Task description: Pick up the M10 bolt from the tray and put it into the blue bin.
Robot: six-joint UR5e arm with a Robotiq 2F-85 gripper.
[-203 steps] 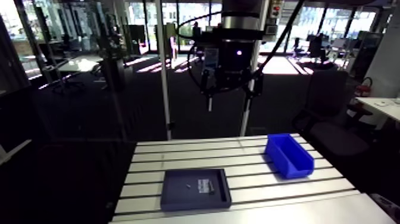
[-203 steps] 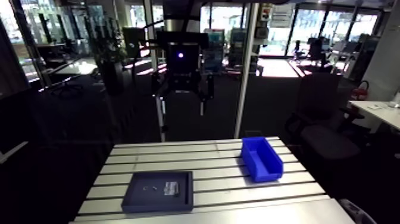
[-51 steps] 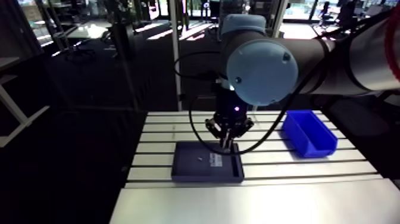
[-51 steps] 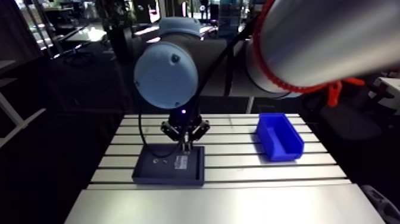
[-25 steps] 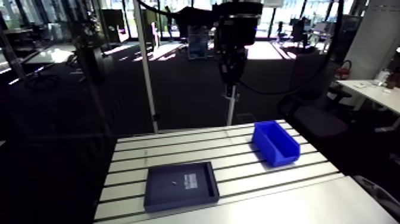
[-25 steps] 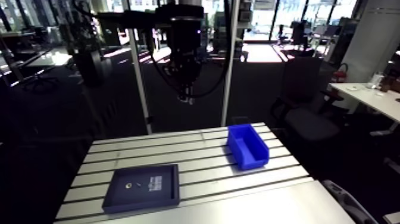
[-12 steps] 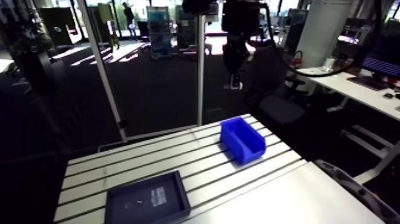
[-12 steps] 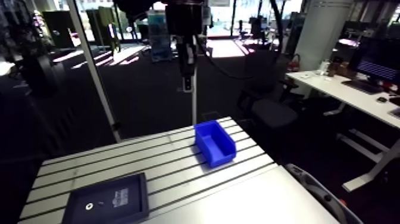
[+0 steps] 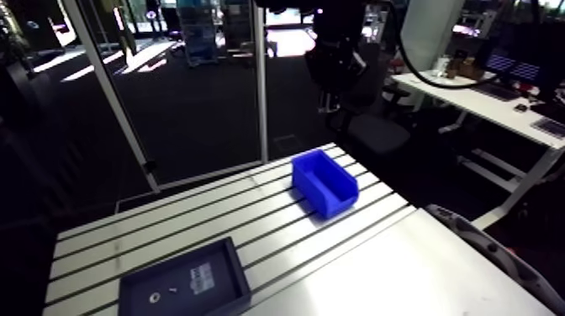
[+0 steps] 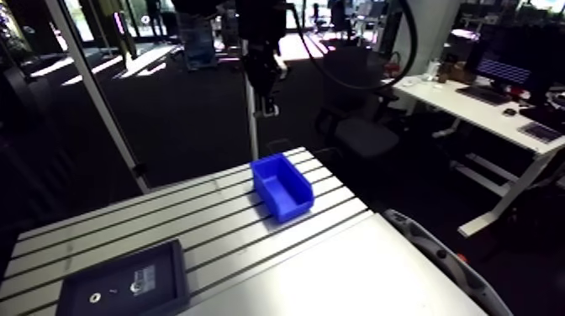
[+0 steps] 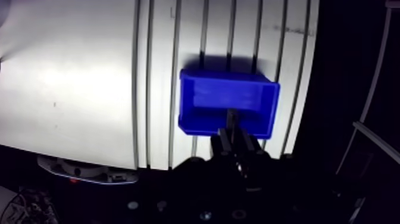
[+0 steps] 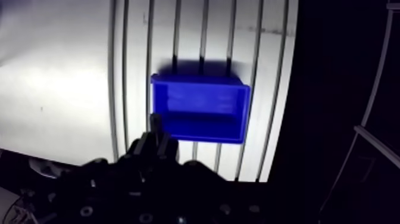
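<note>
Wrist view, hand (image 11: 234, 134) closed narrow on thin M10 bolt (image 11: 231, 117), held over blue bin (image 11: 188, 101) on slotted bench (image 11: 77, 89), arm view, dark tray (image 9: 227, 256) seen at lower left of frame

No writing can be read anywhere. A pale label (image 9: 200, 278) lies inside the tray (image 9: 143, 281), toward the tray's edge nearer the bin (image 9: 318, 198); its print is too small and blurred to make out. The tray sits at a near corner of the tabletop.
</note>
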